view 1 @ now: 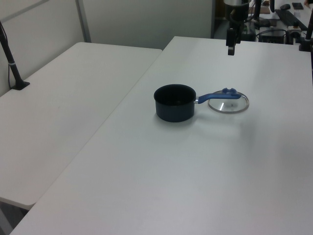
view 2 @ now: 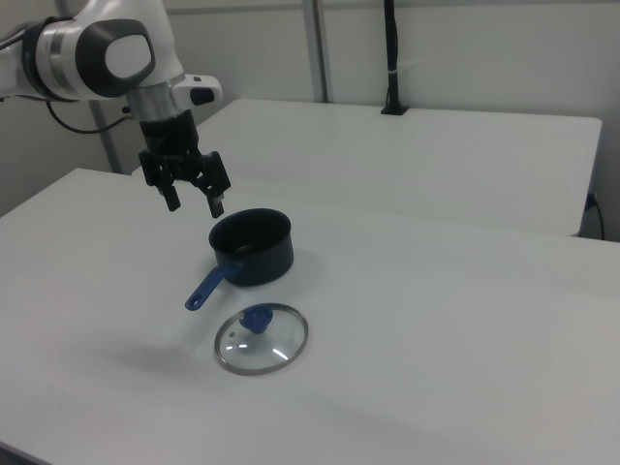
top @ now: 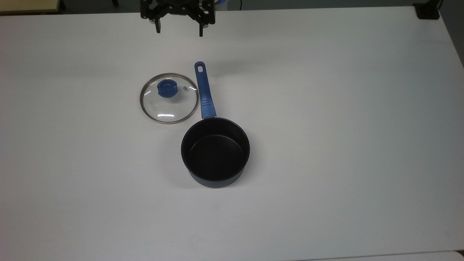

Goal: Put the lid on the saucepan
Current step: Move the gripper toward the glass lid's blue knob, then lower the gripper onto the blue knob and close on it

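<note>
The lid [top: 169, 98] lies flat on the white table, a clear glass disc with a steel rim and a blue knob [top: 167, 88]. Just to the top view's right of it runs the long blue handle [top: 204, 90] of the saucepan [top: 215, 152], whose black bowl stands upright and empty. The lid [view 2: 262, 338] and the saucepan [view 2: 251, 247] also appear in the right view, and both [view 1: 228, 102] [view 1: 174, 102] in the left view. My gripper [top: 179, 31] hangs open in the air above the table's far edge, well apart from both; it is also seen from the side [view 2: 196, 203] [view 1: 230, 49].
A second white table [view 1: 63, 98] adjoins this one on the left view's left, with a black post [view 1: 12, 63] clamped to it. A dark object [top: 427, 11] sits at the top view's upper right corner. Equipment stands behind the arm [view 1: 274, 19].
</note>
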